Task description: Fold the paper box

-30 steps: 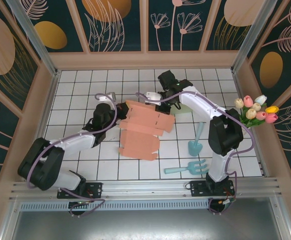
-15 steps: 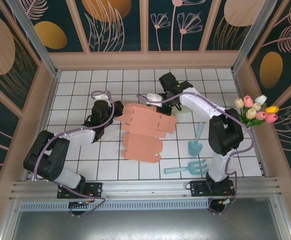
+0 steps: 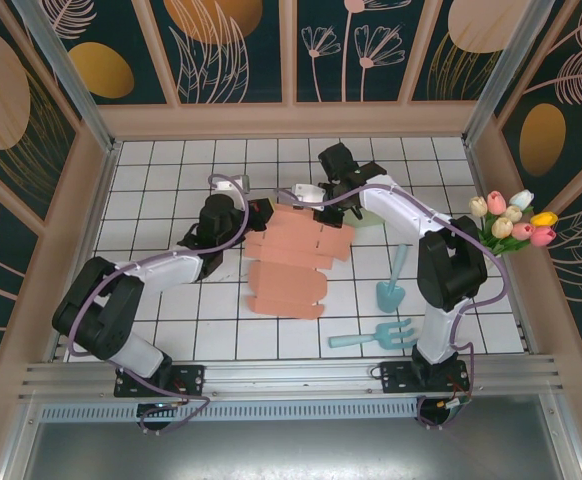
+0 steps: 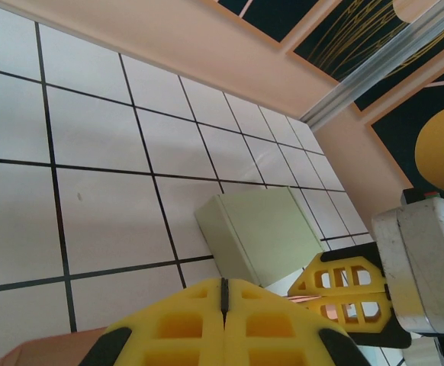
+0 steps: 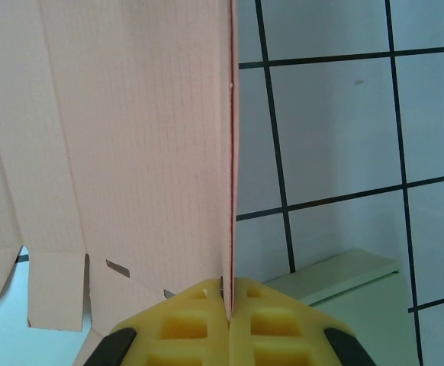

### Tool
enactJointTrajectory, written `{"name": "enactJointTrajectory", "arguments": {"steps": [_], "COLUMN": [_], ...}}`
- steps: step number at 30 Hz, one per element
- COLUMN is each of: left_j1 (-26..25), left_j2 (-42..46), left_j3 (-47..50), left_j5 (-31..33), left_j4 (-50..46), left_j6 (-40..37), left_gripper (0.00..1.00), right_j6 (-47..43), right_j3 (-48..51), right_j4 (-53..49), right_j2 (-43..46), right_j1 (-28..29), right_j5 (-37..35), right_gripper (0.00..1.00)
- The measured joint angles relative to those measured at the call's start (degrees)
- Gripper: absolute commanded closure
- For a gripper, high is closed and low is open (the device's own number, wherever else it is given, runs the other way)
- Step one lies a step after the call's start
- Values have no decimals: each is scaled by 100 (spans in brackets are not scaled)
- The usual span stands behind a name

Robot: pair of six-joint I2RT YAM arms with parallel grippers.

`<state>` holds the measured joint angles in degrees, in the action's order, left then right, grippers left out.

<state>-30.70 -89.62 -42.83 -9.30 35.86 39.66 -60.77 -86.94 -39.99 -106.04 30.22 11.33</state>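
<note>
Top view: one flat pink paper box (image 3: 291, 265) lies mid-table on the white tiled table (image 3: 151, 170), its far edge between the two pincers. Left pincer (image 3: 261, 214) is at the box's far left corner and right pincer (image 3: 316, 203) at its far right corner. One pale green block (image 3: 369, 215) sits just right of the right pincer. One trowel (image 3: 391, 285) and one hand rake (image 3: 376, 335) lie toward the near right corner. One bunch of tulips (image 3: 511, 225) is at the right edge.

Left wrist: left pincer (image 4: 223, 309) is fully closed, with the paper box (image 4: 39, 354) just below it; can't tell if it's pinched. Green block (image 4: 264, 232) and right pincer (image 4: 349, 288) are ahead on the table (image 4: 100, 130).

Right wrist: right pincer (image 5: 228, 305) is closed tight on the paper box (image 5: 130, 152), its edge running into the seam. Green block (image 5: 344, 297) is just beside it on the table (image 5: 329, 137).
</note>
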Motion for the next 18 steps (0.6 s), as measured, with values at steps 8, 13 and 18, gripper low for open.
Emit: {"name": "enactJointTrajectory", "arguments": {"steps": [8, 13, 18], "left_j1": [-13, -74, -87], "left_j2": [-293, -146, -35], "left_j3": [-90, -39, 157], "left_j5": [13, 415, 715], "left_j4": [166, -9, -315], "left_j6": [258, 249, 175], "left_gripper": [92, 88, 88], "right_j6": [2, 22, 37], "right_j3": [63, 131, 428], "right_j4": [-2, 214, 566], "right_j2": [0, 15, 216], "right_j1": [-28, -22, 11], "right_j5": [-105, -179, -391], "right_gripper": [100, 100, 100]}}
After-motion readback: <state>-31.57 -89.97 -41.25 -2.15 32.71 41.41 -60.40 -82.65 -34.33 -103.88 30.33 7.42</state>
